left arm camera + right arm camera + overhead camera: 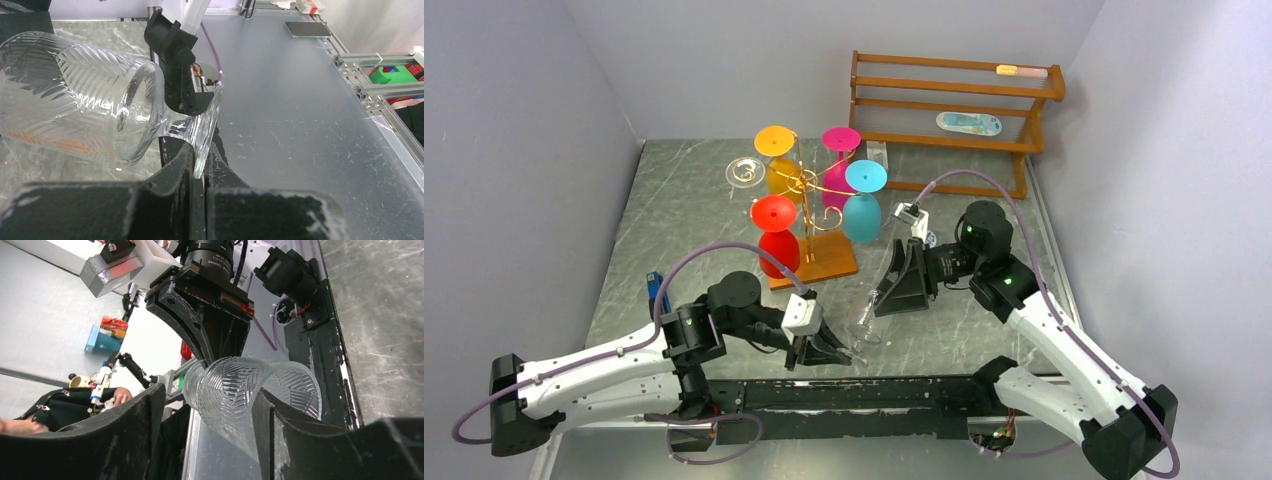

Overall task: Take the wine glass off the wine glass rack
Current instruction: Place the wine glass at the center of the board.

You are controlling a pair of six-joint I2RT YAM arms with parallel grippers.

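We hold the clear ribbed wine glass (862,322) already off and just in front of the gold wire rack (820,268) on its orange wooden base, the left gripper (837,352) clamped on its foot and the right gripper (886,304) spread loosely astride the wall of its bowl, one finger inside, so the task looks nearly done.

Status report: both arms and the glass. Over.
Left fingers shut on foot of glass. Right fingers open astride bowl wall, one inside. Glass off rack, held sideways. Nothing blocking.
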